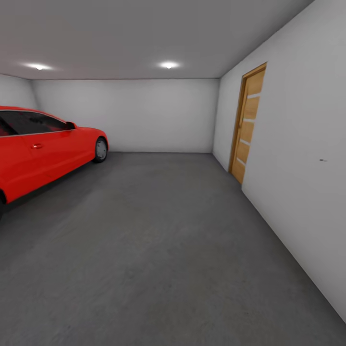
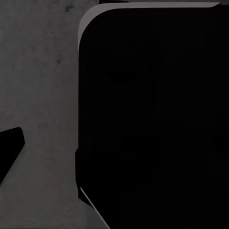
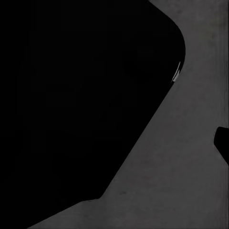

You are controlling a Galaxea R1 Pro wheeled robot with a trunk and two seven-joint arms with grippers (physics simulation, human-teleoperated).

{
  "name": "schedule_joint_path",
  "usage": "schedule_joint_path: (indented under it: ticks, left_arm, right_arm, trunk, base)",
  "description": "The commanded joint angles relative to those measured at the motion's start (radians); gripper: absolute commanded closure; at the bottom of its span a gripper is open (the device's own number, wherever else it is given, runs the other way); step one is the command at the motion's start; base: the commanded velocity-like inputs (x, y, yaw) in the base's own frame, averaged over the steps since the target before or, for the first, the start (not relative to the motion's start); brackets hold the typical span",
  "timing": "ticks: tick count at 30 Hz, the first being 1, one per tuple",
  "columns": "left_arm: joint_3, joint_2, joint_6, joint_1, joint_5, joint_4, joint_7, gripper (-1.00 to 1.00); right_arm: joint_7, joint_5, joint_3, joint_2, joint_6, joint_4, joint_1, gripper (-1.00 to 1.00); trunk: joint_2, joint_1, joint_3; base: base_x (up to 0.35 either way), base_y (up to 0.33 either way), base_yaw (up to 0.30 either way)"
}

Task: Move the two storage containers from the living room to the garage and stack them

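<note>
**Robot in the garage, grey floor ahead**

The head view looks across the garage: a dark grey floor (image 1: 163, 250) runs to plain white walls (image 1: 144, 115) under two ceiling lights (image 1: 168, 64). A red car (image 1: 43, 149) stands at the left, nose toward the far wall. A wood-panelled door (image 1: 247, 125) is set in the right-hand wall.

In each wrist view a large black robot part (image 2: 152, 119) (image 3: 76, 105) hangs over the mottled grey floor. I cannot tell whether either gripper is released or clenched.
</note>
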State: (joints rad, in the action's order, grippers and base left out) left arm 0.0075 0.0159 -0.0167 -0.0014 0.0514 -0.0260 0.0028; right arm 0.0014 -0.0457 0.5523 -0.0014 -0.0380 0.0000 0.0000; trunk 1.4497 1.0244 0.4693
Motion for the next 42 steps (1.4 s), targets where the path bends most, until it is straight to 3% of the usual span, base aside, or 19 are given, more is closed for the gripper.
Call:
schedule_joint_path:
  ticks: [1, 42]
  left_arm:
    - [0.000, 0.000, -0.002, 0.000, 0.005, 0.000, 0.000, -1.00]
    - [0.000, 0.002, -0.002, 0.000, 0.006, -0.001, 0.000, -1.00]
  right_arm:
    - [0.000, -0.005, 0.005, 0.000, -0.003, 0.000, 0.000, -1.00]
    - [0.000, -0.004, 0.005, 0.000, -0.003, 0.000, 0.000, -1.00]
  trunk:
    - [0.000, 0.001, 0.001]
    - [0.000, 0.001, 0.001]
  base:
    - [0.322, 0.000, 0.000]
    - [0.323, 0.000, 0.000]
